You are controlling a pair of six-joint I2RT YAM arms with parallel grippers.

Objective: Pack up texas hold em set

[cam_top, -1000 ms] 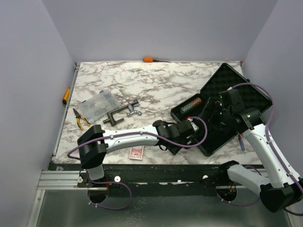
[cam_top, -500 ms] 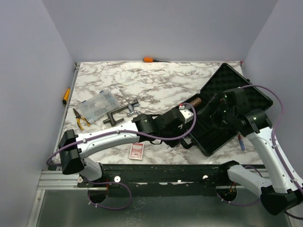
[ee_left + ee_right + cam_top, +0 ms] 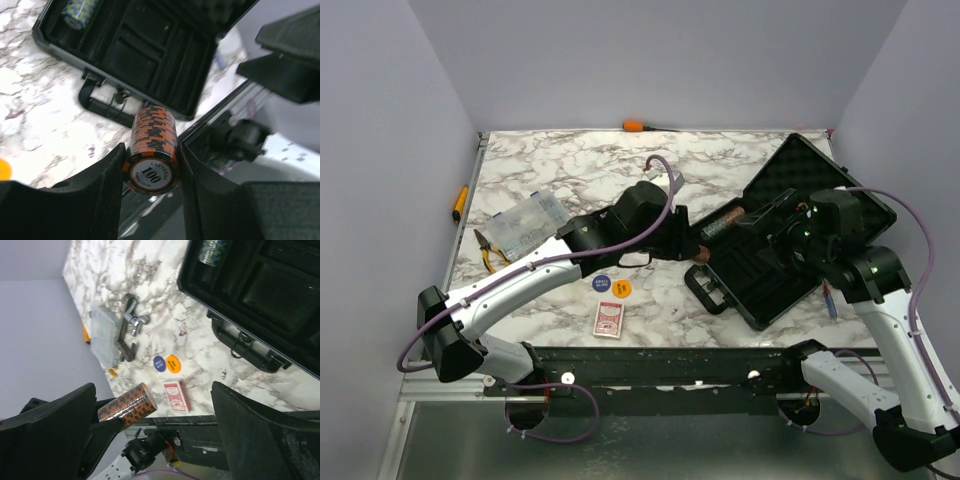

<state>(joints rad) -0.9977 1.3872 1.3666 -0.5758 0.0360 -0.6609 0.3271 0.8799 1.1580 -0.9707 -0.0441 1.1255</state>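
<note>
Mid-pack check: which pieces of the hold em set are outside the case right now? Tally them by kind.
Chip stack, orange and black: 1, clamped in the left gripper
Red-backed card deck: 1
Round discs: 2, a blue disc and an orange disc
Total: 4

Case [image 3: 752,287] at right, chips [image 3: 719,225] in its far-left slot. Deck [image 3: 608,319] at near edge, discs [image 3: 611,286] just behind it. Box [image 3: 525,222] far left, clamp [image 3: 129,327] on its right.

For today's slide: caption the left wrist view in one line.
Left gripper clamps an orange chip stack, the open black case lying beyond it.
</note>
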